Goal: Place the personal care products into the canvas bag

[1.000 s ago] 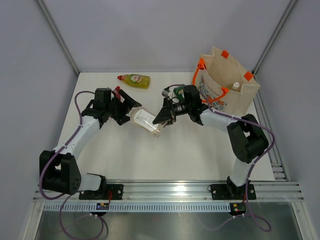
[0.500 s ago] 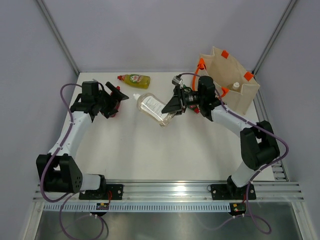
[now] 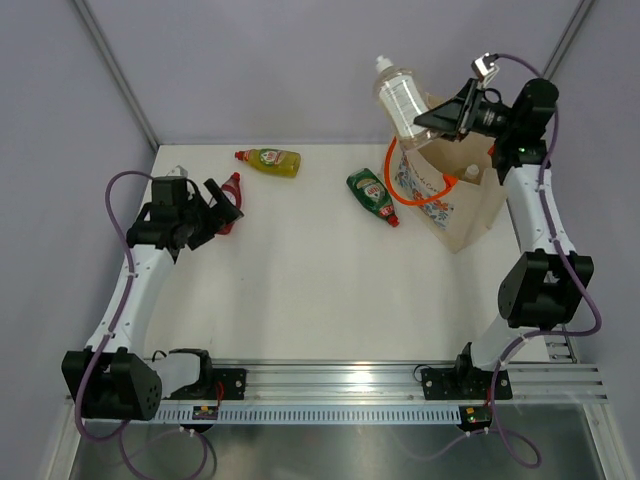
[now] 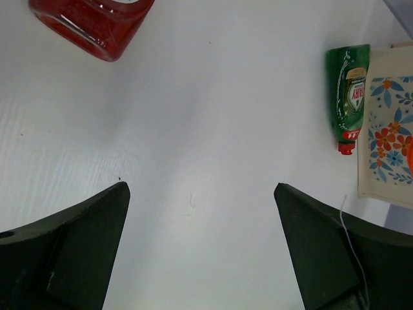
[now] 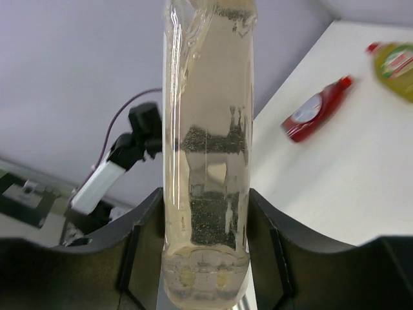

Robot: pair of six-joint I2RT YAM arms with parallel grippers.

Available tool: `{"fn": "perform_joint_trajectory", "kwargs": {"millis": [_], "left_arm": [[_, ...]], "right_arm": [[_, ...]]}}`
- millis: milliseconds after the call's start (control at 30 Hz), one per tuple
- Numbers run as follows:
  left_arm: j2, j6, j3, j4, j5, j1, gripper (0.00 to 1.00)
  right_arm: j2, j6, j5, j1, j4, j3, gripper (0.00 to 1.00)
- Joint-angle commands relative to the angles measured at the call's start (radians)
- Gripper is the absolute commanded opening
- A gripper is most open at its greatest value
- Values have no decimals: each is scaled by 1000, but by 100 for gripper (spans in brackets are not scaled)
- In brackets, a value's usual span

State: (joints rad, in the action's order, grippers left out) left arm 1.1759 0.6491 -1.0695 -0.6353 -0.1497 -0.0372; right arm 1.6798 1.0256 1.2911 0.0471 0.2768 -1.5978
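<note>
**Clear bottle held high by the bag**

The right gripper (image 3: 436, 116) is pinching the clear bottle (image 3: 400, 98) near its bottom end, with one finger pressed on each side. The bottle is up in the air. In the top view it sits above the canvas bag (image 3: 475, 205), near the bag's left edge, with its white cap pointing up.

The step in hand looks like carrying this bottle to the bag. Next, I think the bottle must come right over the bag's open top. Then it must go down inside, and only then should the fingers let go. The bag is soft, so the bottle could bump its rim.

A white cap (image 3: 472, 172) pokes up inside the bag, so one bottle seems to be in.

The green bottle (image 3: 372, 194) lies on the table (image 3: 300, 290), just left of the bag. The yellow bottle (image 3: 270, 160) and the red bottle (image 4: 90, 19) lie well apart from the bag, farther left.

The left gripper (image 4: 200, 245) is spread wide with nothing in it. It is near the red bottle, far left of the bag.
</note>
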Motion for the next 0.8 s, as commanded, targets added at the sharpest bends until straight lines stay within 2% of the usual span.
{"fn": "perform_joint_trajectory", "kwargs": {"millis": [0,33,100,133,167,233,267,400,567,733,767], "left_arm": [[-47,-65,23,-14,45,8,99],[-53,-66,32,-15,50,10,99],[-61,-77,36,-24,65,14,99],[-62,-81,33,-29,76,17,99],[-65,-94,31,-38,81,20,99],[-67,-106,22,-46,91,28,99],[-67,-121,14,-53,102,31,99],[-64,-150,-9,-64,114,40,99],[-41,-173,-24,-69,111,103,99],[16,-210,-52,-50,108,118,99],[27,-235,-55,-34,107,120,99]], "right_arm": [[52,-164,-61,95,-147,-167,0],[70,-224,-78,118,-306,-248,0],[129,-459,-153,177,-491,-341,0],[148,-534,-188,191,-654,-428,0],[181,-677,-260,210,-718,-467,0],[207,-789,-334,220,-857,-543,0],[231,-894,-407,221,-898,-568,0],[250,-1062,-542,220,-990,-588,0],[209,-1277,-683,188,-1044,-486,0],[149,-1377,-802,114,-1032,-367,0],[150,-1386,-843,93,-1031,-366,8]]}}
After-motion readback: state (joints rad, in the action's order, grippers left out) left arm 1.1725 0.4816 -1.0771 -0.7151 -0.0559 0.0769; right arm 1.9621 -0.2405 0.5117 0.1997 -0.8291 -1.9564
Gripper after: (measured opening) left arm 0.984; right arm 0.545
